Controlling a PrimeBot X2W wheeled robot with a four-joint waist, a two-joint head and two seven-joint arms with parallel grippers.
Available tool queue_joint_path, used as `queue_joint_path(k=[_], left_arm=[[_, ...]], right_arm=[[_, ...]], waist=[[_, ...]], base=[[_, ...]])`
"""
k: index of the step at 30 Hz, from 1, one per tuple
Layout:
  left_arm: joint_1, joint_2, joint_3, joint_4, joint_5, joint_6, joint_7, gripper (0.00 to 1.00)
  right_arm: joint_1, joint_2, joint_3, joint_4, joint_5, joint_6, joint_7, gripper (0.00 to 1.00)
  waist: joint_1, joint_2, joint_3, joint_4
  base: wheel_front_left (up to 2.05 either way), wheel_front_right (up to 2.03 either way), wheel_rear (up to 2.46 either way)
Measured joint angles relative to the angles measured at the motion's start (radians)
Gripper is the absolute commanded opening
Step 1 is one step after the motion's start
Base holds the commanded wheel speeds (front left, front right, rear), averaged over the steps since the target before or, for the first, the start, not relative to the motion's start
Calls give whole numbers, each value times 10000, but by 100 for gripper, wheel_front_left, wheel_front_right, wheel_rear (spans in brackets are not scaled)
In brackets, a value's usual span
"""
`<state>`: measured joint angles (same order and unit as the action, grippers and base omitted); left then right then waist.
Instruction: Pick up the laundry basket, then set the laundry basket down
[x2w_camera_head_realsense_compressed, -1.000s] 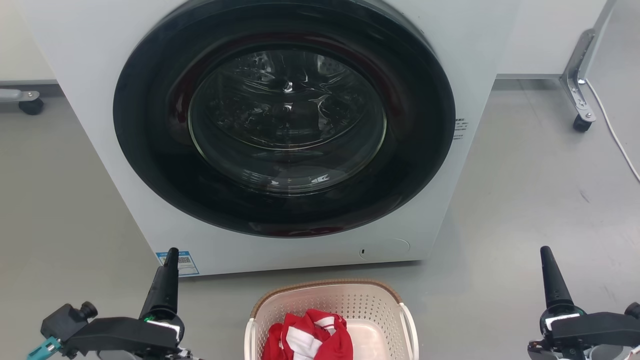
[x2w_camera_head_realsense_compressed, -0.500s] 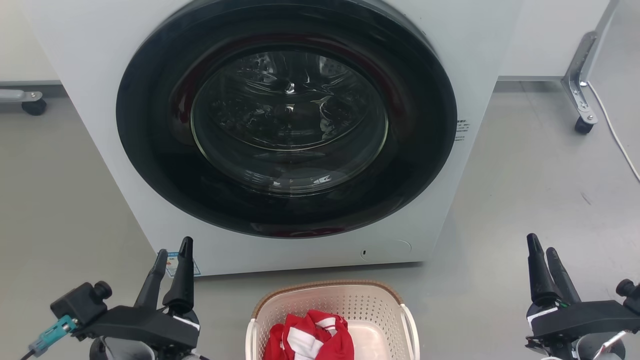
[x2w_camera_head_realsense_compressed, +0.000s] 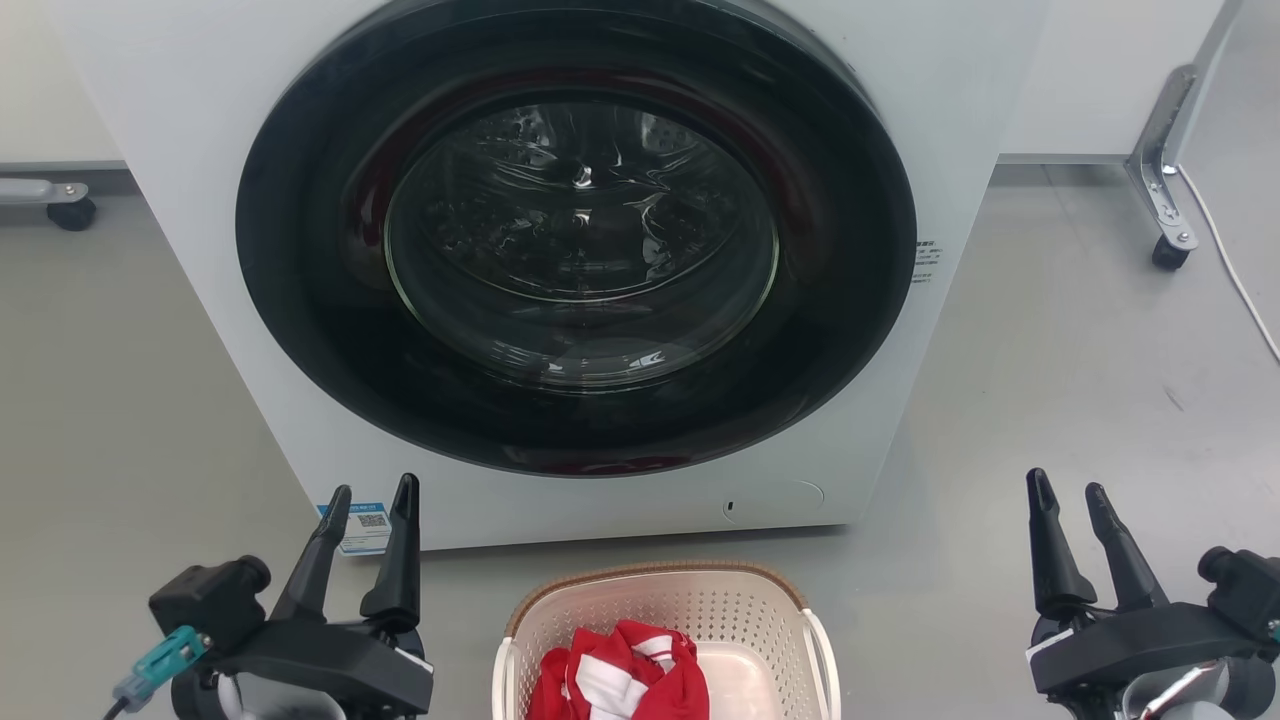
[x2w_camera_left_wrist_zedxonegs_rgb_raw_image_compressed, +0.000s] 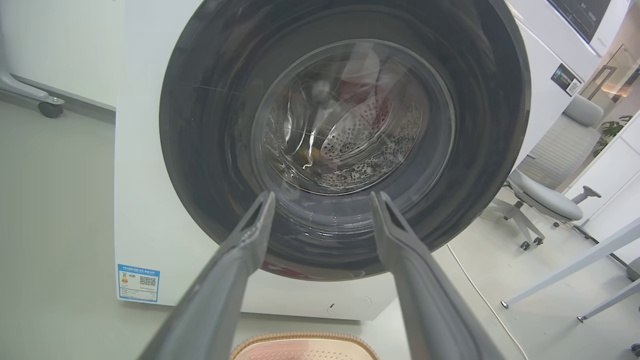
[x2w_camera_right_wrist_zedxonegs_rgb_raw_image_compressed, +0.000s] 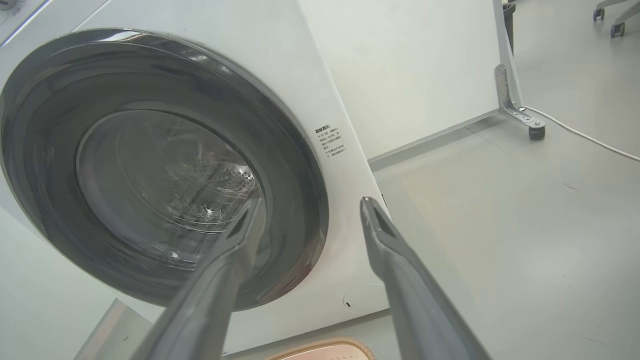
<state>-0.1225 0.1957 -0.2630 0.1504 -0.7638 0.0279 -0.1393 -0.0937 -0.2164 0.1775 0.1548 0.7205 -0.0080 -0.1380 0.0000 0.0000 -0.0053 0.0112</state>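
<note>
Basket (x2w_camera_head_realsense_compressed: 665, 610): cream, perforated, brown woven-look rim, white side handles.

Head view.
- Basket at bottom centre, standing on the grey floor (x2w_camera_head_realsense_compressed: 1050, 380), just in front of the washer (x2w_camera_head_realsense_compressed: 960, 120) and cut off by the lower edge.
- Red-and-white cloth (x2w_camera_head_realsense_compressed: 620, 675) lying crumpled inside, toward the basket's left half.
- Washer: white body, round dark door (x2w_camera_head_realsense_compressed: 580, 240) closed, blue sticker (x2w_camera_head_realsense_compressed: 362, 520) at its lower left corner.
- Left hand (x2w_camera_head_realsense_compressed: 372, 487): lower left, beside the basket and apart from it, fingers pointing up, moderately spread, empty.
- Right hand (x2w_camera_head_realsense_compressed: 1065, 483): lower right, well apart from the basket, fingers pointing up, moderately spread, empty.
- Caster (x2w_camera_head_realsense_compressed: 1165, 250) and white cable (x2w_camera_head_realsense_compressed: 1230, 270) on the floor at upper right.

Left wrist view.
- Left hand (x2w_camera_left_wrist_zedxonegs_rgb_raw_image_compressed: 324, 196): two grey fingers spread apart, empty, seen against the lower half of the door (x2w_camera_left_wrist_zedxonegs_rgb_raw_image_compressed: 350, 120).
- Basket (x2w_camera_left_wrist_zedxonegs_rgb_raw_image_compressed: 305, 342): far rim showing at the bottom edge, between the fingers and below them, not touched.
- Sticker (x2w_camera_left_wrist_zedxonegs_rgb_raw_image_compressed: 138, 282) at lower left of the washer; grey chair (x2w_camera_left_wrist_zedxonegs_rgb_raw_image_compressed: 545, 185) at right.

Right wrist view.
- Right hand (x2w_camera_right_wrist_zedxonegs_rgb_raw_image_compressed: 311, 201): fingers spread apart, empty, seen against the washer's right edge.
- Basket (x2w_camera_right_wrist_zedxonegs_rgb_raw_image_compressed: 325, 350): a strip of brown rim at the bottom edge, not touched.
- Caster (x2w_camera_right_wrist_zedxonegs_rgb_raw_image_compressed: 536, 132) and cable (x2w_camera_right_wrist_zedxonegs_rgb_raw_image_compressed: 585, 135) at upper right.
</note>
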Motion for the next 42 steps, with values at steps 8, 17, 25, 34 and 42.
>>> queue_joint_path(k=[8, 17, 25, 34, 42], left_arm=[[1, 38, -295, -4, 955, 263, -219, 100], [6, 105, -614, 31, 1996, 531, -297, 100], [33, 107, -788, 104, 2847, 786, -311, 100], [102, 67, -832, 173, 3440, 955, -382, 100], [247, -40, -700, 282, 3440, 957, -293, 100]], right_arm=[[3, -142, 405, 31, -1055, -192, -313, 100], [12, -244, 813, 234, -1981, -374, -495, 100], [12, -364, 1149, 431, -2859, -545, -587, 100], [12, -424, 1365, 573, -3413, -637, -660, 100], [12, -420, 1273, 706, -3250, -637, -652, 100]], waist=[[0, 0, -6, -12], [-1, 0, -12, -10], [-1, 0, -10, 8], [0, 0, 10, 1], [0, 0, 28, -35]], base=[[0, 0, 0], [0, 0, 0], [0, 0, 0], [0, 0, 0], [0, 0, 0]])
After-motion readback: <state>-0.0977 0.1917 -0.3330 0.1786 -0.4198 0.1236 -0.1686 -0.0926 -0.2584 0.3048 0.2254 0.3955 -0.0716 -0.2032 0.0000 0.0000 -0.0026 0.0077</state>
